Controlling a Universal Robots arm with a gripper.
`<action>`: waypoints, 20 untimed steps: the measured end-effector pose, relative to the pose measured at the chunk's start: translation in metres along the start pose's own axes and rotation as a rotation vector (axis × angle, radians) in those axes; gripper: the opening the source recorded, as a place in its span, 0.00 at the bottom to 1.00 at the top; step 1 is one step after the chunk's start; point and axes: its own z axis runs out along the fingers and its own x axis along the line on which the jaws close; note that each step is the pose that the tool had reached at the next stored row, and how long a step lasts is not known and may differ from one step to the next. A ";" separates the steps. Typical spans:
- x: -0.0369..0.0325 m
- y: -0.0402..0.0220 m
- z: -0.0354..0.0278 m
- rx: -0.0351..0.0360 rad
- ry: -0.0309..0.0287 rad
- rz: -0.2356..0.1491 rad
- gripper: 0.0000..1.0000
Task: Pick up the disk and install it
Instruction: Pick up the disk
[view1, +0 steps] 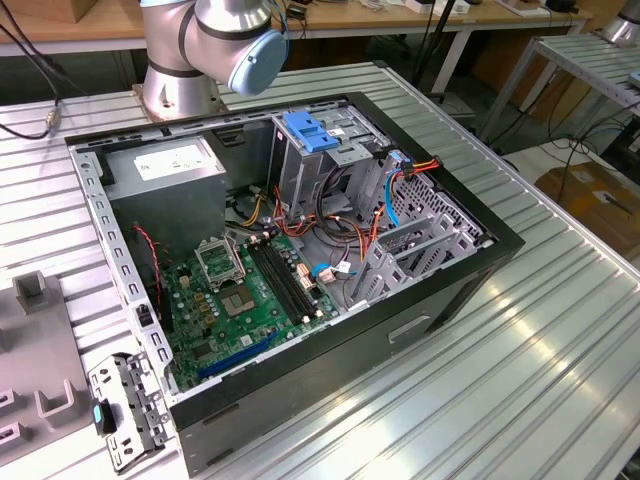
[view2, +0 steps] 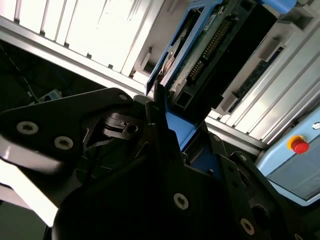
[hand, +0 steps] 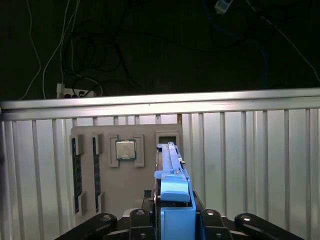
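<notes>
In the first wrist view the disk (hand: 171, 175) stands edge-on, its bright blue carrier rail rising from between the black fingers of my gripper (hand: 172, 212), which is shut on it. It hangs above the ribbed metal table. The second wrist view has the disk (view2: 200, 55) from its underside: green circuit board, a connector row and a blue rail, with a black finger (view2: 160, 120) pressed against its lower edge. In the exterior view the open computer case (view1: 480, 262) lies on the table, and a tall metal drive cage (view1: 300, 170) stands inside it near the back.
A blue plastic bracket (view1: 308, 133) tops the cage. The motherboard (view1: 240, 300) and loose cables fill the case floor. The arm's base (view1: 190, 60) stands behind the case. A grey parts tray (hand: 125, 195) holds a processor (hand: 125, 149) and memory sticks. A metal bracket (view1: 125, 410) lies beside the case.
</notes>
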 end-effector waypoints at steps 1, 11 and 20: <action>0.0000 0.0000 -0.0012 0.0001 -0.0001 0.000 0.37; 0.0007 -0.0004 -0.0173 -0.0001 0.0000 0.000 0.37; 0.0012 -0.0008 -0.0284 0.0000 0.0000 0.000 0.37</action>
